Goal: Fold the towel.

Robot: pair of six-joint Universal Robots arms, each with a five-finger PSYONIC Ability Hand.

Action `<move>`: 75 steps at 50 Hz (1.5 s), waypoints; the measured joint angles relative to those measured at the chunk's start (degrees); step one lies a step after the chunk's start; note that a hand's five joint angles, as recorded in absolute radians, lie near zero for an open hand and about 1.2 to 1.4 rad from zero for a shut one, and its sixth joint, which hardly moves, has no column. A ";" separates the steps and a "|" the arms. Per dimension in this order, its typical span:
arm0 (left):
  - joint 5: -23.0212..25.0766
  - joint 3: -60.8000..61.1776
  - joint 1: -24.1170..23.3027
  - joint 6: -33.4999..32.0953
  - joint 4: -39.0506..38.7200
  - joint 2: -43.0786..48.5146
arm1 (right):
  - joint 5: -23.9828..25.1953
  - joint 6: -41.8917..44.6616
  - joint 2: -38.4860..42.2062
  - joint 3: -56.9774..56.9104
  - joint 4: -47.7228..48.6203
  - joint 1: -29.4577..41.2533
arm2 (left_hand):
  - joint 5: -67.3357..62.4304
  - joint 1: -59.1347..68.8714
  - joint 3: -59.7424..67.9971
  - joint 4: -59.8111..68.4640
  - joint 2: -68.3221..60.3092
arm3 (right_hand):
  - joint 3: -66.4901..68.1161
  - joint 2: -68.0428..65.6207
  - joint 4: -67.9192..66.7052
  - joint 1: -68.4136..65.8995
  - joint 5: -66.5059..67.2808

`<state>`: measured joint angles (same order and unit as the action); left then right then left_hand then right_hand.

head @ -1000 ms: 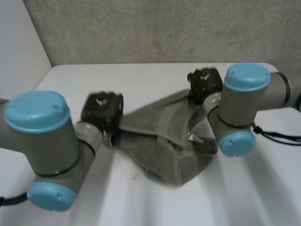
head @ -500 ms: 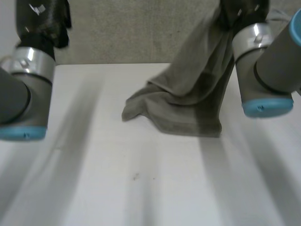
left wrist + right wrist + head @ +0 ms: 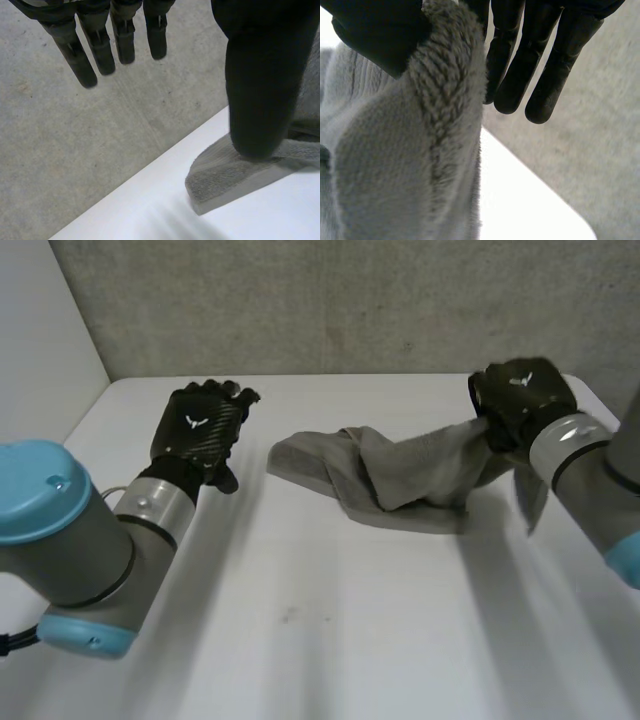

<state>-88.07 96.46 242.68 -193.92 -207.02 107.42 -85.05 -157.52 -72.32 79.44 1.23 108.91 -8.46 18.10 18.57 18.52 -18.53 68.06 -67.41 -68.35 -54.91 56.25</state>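
Early stage, no fold made yet. The towel (image 3: 400, 485) lies bunched and creased on the surface (image 3: 330, 640), toward the far right side, with one end held up off it. The right hand (image 3: 520, 400) grips that right end, the cloth edge pinched between thumb and straight fingers (image 3: 547, 60) in the right wrist view. The left hand (image 3: 197, 430) is released, fingers relaxed and holding nothing. It sits near the towel's left corner but apart from it. By my read, what's left is to get a second corner, spread the towel flat, then make the fold itself.

Versus half a second ago, both arms were up high and the towel hung in a long drape from the right hand, with only its lower part on the surface. Now both hands are lower, but still well above the table, and most of the cloth is lying down. The left hand was empty then too.
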 measured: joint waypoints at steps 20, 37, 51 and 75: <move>15.69 -16.92 1.82 19.03 -3.66 17.36 | 8.26 -0.30 -28.85 -2.12 -8.66 1.99 | 6.00 -5.26 -5.92 -6.01 6.04 | 0.00 0.00 0.00 0.00 0.00; 35.24 -20.10 -2.14 30.93 -4.52 23.91 | 8.85 -0.33 -33.62 -3.02 -10.87 3.90 | 0.45 0.05 -0.62 -0.50 0.54 | 0.00 0.00 0.00 0.00 0.00; 34.37 -21.17 -1.69 34.99 -4.07 23.49 | 8.41 -0.07 -30.77 -3.09 -10.33 2.89 | -48.42 47.92 48.82 48.94 -48.96 | 0.00 0.00 0.00 0.00 0.00; 7.59 0.32 4.92 8.28 -4.41 -17.07 | -0.51 -8.09 -14.64 -4.84 -0.29 2.20 | -45.37 45.85 45.28 45.27 -45.27 | 0.00 0.00 0.00 0.00 0.00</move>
<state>-80.48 96.78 247.60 -185.63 -211.43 90.35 -85.56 -165.61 -86.96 74.60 0.94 111.11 -53.83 63.94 63.85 63.79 -63.80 68.06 -67.41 -68.36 -54.91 56.25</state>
